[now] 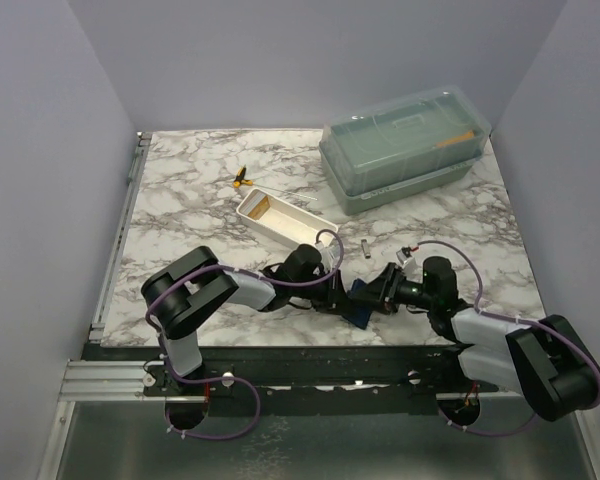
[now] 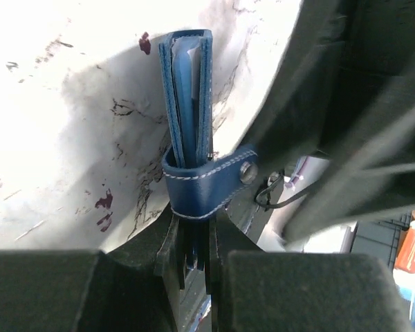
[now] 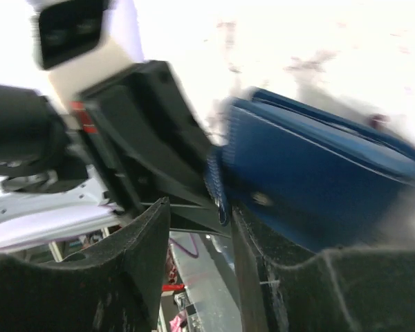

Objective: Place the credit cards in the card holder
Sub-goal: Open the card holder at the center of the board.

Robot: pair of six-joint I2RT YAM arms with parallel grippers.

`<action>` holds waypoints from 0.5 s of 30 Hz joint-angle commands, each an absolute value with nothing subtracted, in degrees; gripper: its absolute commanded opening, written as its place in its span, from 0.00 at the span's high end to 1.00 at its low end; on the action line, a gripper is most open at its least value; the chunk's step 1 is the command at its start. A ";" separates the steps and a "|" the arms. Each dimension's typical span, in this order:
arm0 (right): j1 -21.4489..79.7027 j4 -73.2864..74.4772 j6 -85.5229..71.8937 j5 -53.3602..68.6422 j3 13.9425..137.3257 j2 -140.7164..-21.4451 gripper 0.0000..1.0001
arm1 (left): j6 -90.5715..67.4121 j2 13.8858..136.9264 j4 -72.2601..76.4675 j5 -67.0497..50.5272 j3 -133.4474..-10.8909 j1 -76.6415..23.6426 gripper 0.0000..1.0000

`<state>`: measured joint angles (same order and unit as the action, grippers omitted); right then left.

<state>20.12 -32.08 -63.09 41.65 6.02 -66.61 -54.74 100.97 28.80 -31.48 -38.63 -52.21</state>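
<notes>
The navy-blue card holder point(image 1: 360, 303) hangs between my two grippers just above the table's near edge. My left gripper point(image 1: 338, 292) is shut on it. In the left wrist view the card holder point(image 2: 187, 104) stands edge-on, folded, with its snap strap point(image 2: 211, 181) wrapped just above my left gripper point(image 2: 192, 238). My right gripper point(image 3: 200, 235) is open, and the card holder point(image 3: 318, 180) lies against the outside of its right finger point(image 3: 283, 277). An orange-tan credit card point(image 1: 259, 207) lies in the white tray point(image 1: 285, 222).
A translucent green lidded box point(image 1: 405, 145) stands at the back right. A small dark metal cylinder point(image 1: 365, 246) lies right of the tray. A yellow-and-black clip point(image 1: 242, 178) sits behind the tray. The left arm's body point(image 3: 145, 138) is close in front of my right gripper.
</notes>
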 commanded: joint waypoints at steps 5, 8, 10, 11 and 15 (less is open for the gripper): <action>20.91 -42.77 -69.18 43.06 7.33 -62.51 0.67 | -56.20 103.69 34.59 -33.93 -38.96 -54.05 1.00; 20.92 -36.24 -66.93 41.26 8.57 -61.72 0.74 | -56.20 103.71 34.55 -33.46 -38.75 -54.05 1.00; 20.92 -28.95 -64.44 38.76 9.59 -60.62 0.73 | -56.08 103.63 34.54 -33.13 -38.60 -54.05 1.00; 20.91 -24.94 -63.20 37.18 10.04 -59.98 0.73 | -56.27 103.62 34.46 -32.76 -38.39 -54.05 1.00; 20.92 -4.85 -54.23 28.25 15.04 -56.04 0.67 | -56.26 103.92 34.37 -31.83 -37.90 -54.08 1.00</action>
